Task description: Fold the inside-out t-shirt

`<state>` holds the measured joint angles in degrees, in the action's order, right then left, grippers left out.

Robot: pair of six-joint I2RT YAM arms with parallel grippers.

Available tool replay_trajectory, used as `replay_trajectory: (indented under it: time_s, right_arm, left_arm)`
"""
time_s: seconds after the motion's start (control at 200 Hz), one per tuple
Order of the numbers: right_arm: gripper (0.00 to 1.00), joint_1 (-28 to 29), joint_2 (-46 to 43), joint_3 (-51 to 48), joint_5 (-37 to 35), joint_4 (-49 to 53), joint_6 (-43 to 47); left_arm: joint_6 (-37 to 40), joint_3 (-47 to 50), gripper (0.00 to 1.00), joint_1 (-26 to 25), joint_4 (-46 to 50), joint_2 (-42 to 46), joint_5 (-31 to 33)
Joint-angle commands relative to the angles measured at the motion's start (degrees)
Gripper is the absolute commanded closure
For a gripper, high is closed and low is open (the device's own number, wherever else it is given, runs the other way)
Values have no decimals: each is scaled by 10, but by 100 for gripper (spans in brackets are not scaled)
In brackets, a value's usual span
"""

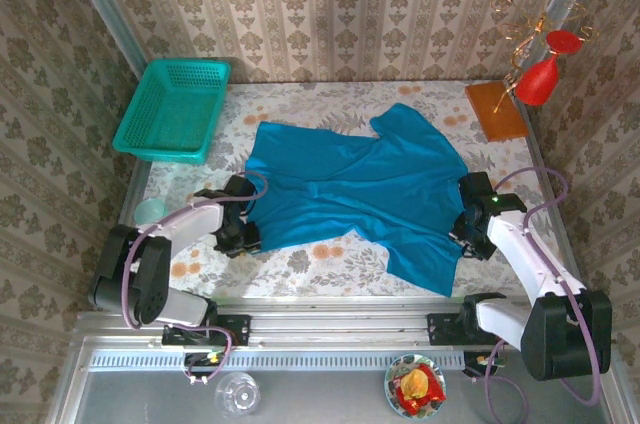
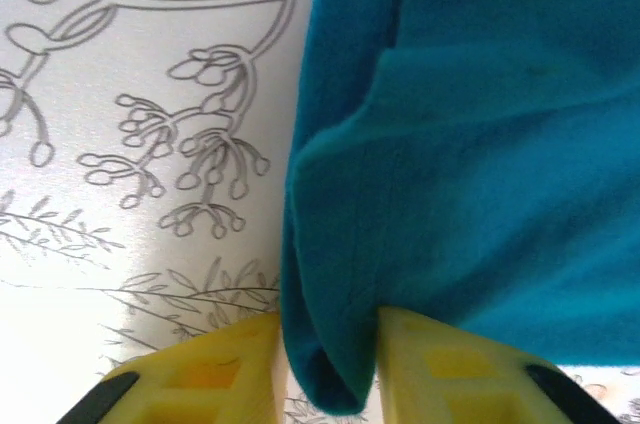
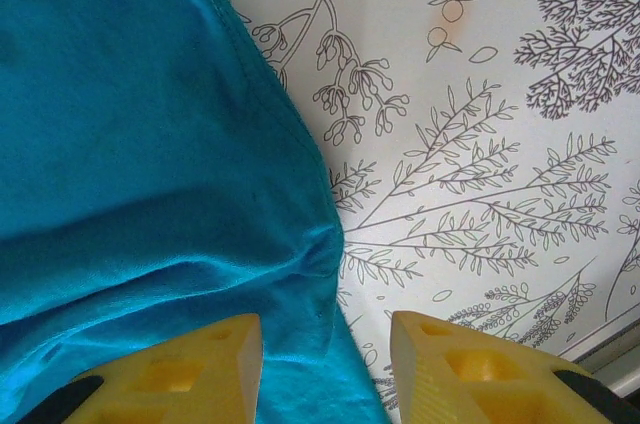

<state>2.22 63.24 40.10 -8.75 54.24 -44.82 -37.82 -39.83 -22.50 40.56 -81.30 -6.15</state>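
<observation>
Top view: inside-out t-shirt (image 1: pixel 350 189) lies spread on the flowered table (image 1: pixel 300 264), wrinkled, one end running down toward the near right. Left gripper (image 1: pixel 248 236) is at the shirt's near-left corner and right gripper (image 1: pixel 465 229) is at its right edge, so the cloth spans the space between the two. Beyond the left jaws and further left is a teal mesh basket (image 1: pixel 172 109), apart from the shirt. A pale cup (image 1: pixel 150 211) sits just outside the left arm. Beyond the right jaws is an orange board (image 1: pixel 495 109), with a red ornament (image 1: pixel 538 79) by the wall past it. Behind both arm bases are a clear glass (image 1: pixel 238 394) and a plate (image 1: pixel 415 389) with something red and yellow on it (can't tell what). Nothing lies on the shirt or between it and either gripper.

Left wrist: the left gripper (image 2: pixel 330 322) has its jaws narrow, pinched on a hanging fold of the shirt (image 2: pixel 470 164). The yellow fingers (image 2: pixel 215 374) touch the cloth on both sides. The rest of the cloth runs ahead and to the right of the jaws, with bare table (image 2: pixel 150 94) ahead and to the left.

Right wrist: the right gripper (image 3: pixel 325 324) has its jaws partly apart and not clamped. The shirt (image 3: pixel 130 144) edge bunches in the gap against the left-hand finger. The other finger (image 3: pixel 450 364) stands clear of it, with table (image 3: pixel 480 144) showing between cloth and finger. Cloth lies ahead-left of the jaws, bare table ahead-right.
</observation>
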Motion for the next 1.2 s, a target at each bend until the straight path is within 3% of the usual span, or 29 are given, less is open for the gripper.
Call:
replay_trajectory:
  time_s: [0.0,0.215,0.405,0.61,0.995,1.195]
  right_arm:
    - [60,6,-3,10,3,21,-13]
    - [60,67,-4,-11,22,58,-73]
    - [61,149,-6,-36,17,125,-162]
    - [61,209,-53,-91,60,108,-260]
    - [59,212,-41,-157,139,-60,-390]
    - [74,213,-28,-158,121,-72,-388]
  left_arm:
    - [-5,17,79,-4,-9,-21,-2]
    - [5,4,98,6,2,-8,9]
    - [15,-7,100,28,17,10,14]
    - [27,-14,100,46,27,25,13]
    - [26,-6,100,53,24,36,4]
    - [29,-3,100,60,22,39,3]
